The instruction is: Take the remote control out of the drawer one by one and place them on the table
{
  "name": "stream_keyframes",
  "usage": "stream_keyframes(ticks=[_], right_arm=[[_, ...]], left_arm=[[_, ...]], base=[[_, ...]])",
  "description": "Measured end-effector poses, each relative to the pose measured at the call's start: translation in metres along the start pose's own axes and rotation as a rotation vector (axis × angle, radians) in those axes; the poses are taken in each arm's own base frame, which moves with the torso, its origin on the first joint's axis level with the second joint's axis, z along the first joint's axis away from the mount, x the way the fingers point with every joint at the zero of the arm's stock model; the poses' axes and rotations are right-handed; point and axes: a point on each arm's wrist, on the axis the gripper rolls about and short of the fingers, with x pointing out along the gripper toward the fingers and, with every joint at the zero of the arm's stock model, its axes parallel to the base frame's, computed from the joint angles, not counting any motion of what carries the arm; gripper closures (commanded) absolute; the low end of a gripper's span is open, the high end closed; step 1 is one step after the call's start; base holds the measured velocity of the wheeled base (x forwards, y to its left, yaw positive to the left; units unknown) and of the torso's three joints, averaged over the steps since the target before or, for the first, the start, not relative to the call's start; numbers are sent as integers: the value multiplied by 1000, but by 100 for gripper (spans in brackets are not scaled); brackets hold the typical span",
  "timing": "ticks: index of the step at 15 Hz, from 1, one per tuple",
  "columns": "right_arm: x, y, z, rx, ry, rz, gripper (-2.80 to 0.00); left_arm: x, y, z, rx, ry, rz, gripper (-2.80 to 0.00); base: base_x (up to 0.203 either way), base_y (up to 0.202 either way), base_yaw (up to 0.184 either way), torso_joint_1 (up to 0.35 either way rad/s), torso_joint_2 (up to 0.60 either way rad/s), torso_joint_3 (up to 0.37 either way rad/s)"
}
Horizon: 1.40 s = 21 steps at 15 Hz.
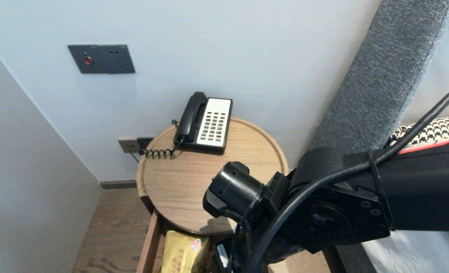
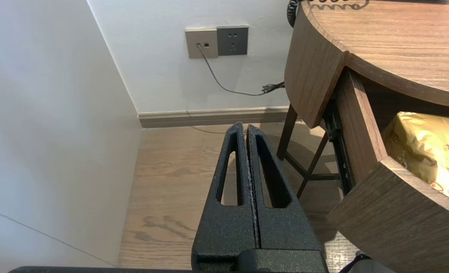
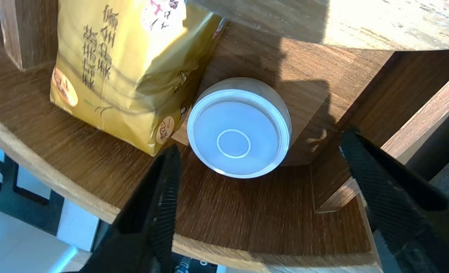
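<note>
1. The right hand [image 3: 260, 146] hangs over an open wooden drawer [image 3: 247, 220], pointing down into it. Its two fingers [image 3: 167, 178] stand wide apart and hold nothing.
2. Right under the gap between those fingers sits a white tub [image 3: 239, 129], round and seen from above, with a ring marked on its flat top. It rests on the drawer floor and neither finger touches it.
3. A yellow packet [image 3: 126, 72] with printed writing lies in the same drawer, just beside the white tub. One of its lower corners comes up against the tub's edge, though it is not clear whether they actually touch.
4. On its other side the white tub is near the drawer's inner wooden wall.
5. In the head view the right arm [image 1: 342, 197] reaches in from the right and bends down in front of the round wooden tabletop [image 1: 186, 182], hiding its own hand. The drawer is pulled out from under that tabletop.
6. A telephone [image 1: 205, 123] with a black handset and a coiled cord sits at the back of the tabletop, by the wall and well away from the drawer.
7. The left hand [image 2: 244, 129] is parked low beside the table over the wooden floor [image 2: 171, 182], its fingers pressed together with nothing between them.
8. Beyond it, wall sockets [image 2: 217, 41] are set low in the wall, with a thin cable running from one of them.
</note>
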Motion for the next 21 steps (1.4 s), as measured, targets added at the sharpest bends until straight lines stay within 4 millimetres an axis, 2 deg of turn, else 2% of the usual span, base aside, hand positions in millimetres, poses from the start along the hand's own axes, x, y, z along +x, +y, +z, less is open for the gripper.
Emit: stream_keyframes(ticks=[9,21], right_arm=[[10,16,2,87,-14,-19,-280],[25,18,-18,91,45,-75,-280]], left_arm=[[0,0,0,0,0,0,0],[0,0,0,0,0,0,0]], base=[[0,0,0,0,0,0],[0,0,0,0,0,0]])
